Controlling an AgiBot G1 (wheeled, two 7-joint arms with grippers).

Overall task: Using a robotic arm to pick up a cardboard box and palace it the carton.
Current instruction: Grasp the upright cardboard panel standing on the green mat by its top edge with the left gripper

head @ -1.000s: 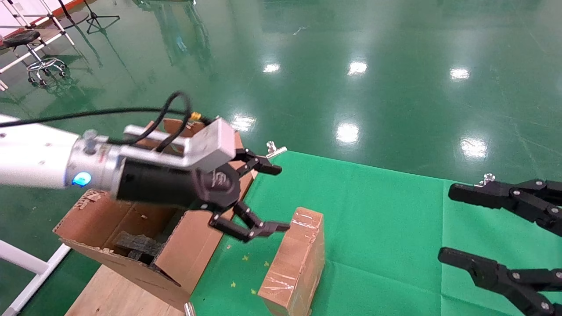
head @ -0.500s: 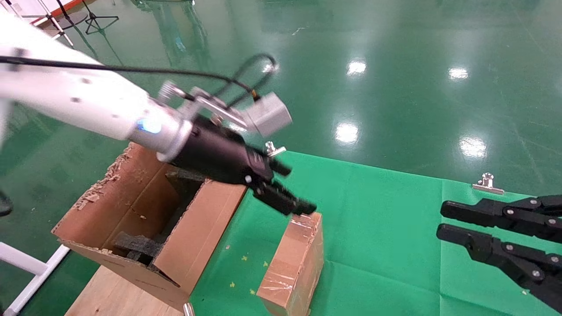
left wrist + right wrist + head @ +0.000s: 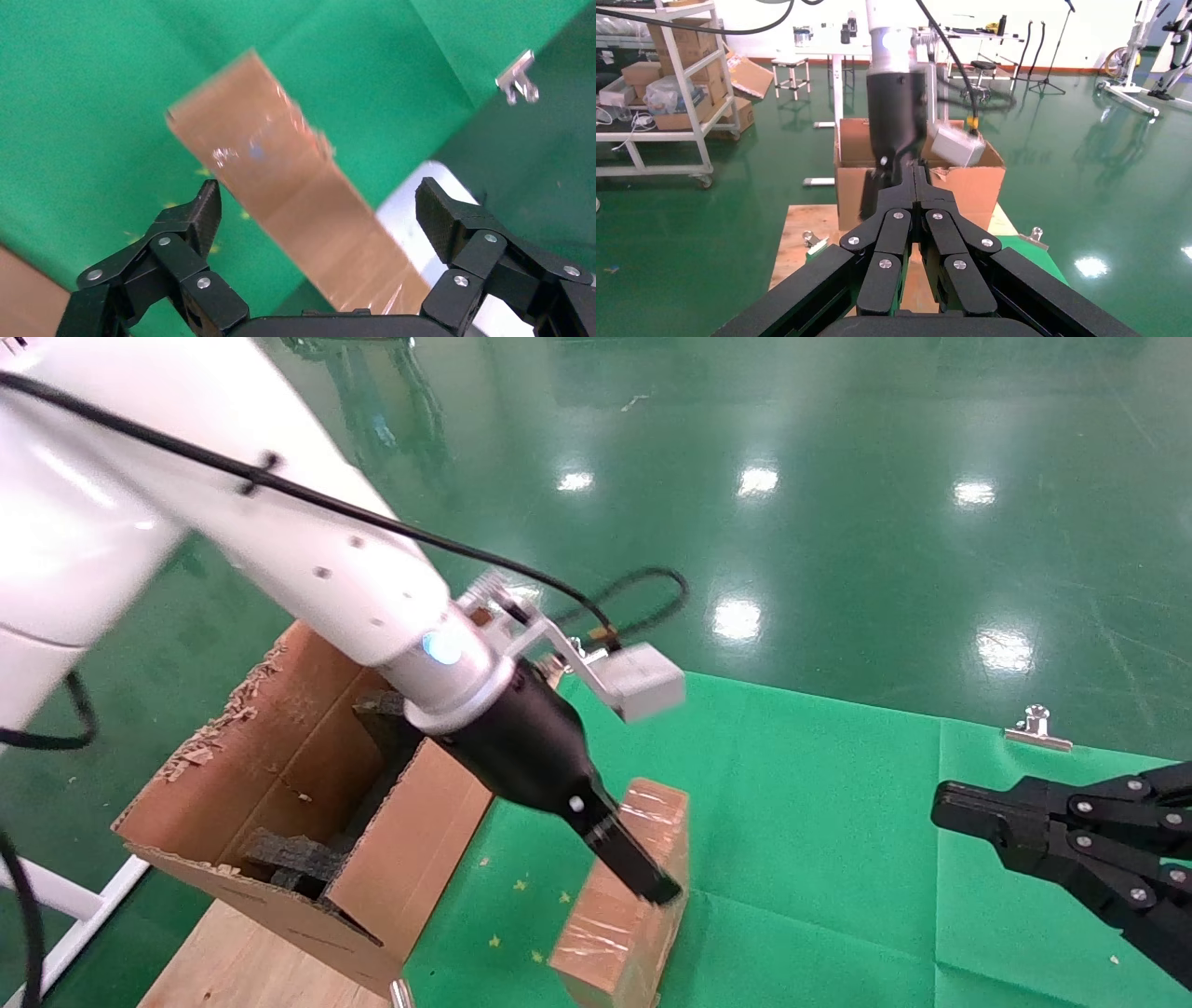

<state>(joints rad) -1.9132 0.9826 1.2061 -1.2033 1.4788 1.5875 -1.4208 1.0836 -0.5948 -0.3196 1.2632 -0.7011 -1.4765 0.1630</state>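
Note:
The cardboard box (image 3: 610, 933) is a small brown brick wrapped in shiny tape, standing on edge on the green cloth near its left edge. My left gripper (image 3: 656, 889), on the white arm with the blue ring light, points down over the box's top. In the left wrist view it (image 3: 320, 203) is open, with the box (image 3: 281, 168) lying diagonally between the spread fingers and not gripped. The carton (image 3: 279, 775), large with ragged flaps and black foam inside, stands to the left of the box. My right gripper (image 3: 959, 803) hovers shut at the right.
The green cloth (image 3: 819, 822) covers the table and is held by metal clips (image 3: 1036, 728). A wooden board (image 3: 233, 961) lies under the carton. The right wrist view shows the carton (image 3: 975, 182) beyond the shut fingers (image 3: 914, 175), with shelving and stands behind it.
My left arm has swung over from above the carton and turned downward, bringing its open gripper over the cardboard box. My right gripper has closed from open.

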